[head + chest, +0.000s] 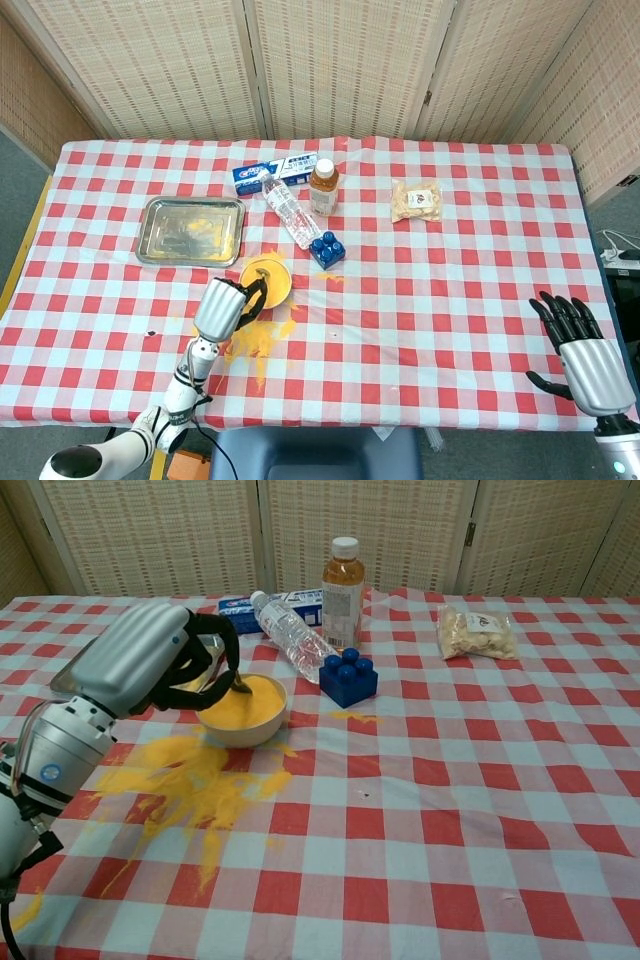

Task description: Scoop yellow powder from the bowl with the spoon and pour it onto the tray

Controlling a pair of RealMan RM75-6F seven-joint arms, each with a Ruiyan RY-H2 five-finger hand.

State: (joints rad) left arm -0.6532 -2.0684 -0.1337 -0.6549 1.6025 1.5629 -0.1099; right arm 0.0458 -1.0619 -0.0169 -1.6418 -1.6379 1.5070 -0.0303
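Your tabletop [460, 300] wears a red-and-white checked cloth, with the metal tray [190, 230] lying at its far left, a little yellow powder already on it. Spilled powder [195, 780] spreads over the cloth in front of the bowl [242, 712], which sits near the tray's right corner and holds more yellow powder. Your left hand [145, 660] grips the spoon [238, 685], its tip dipped into the bowl. Your right hand [580, 350] hovers at the near right edge, fingers spread wide and holding nothing.
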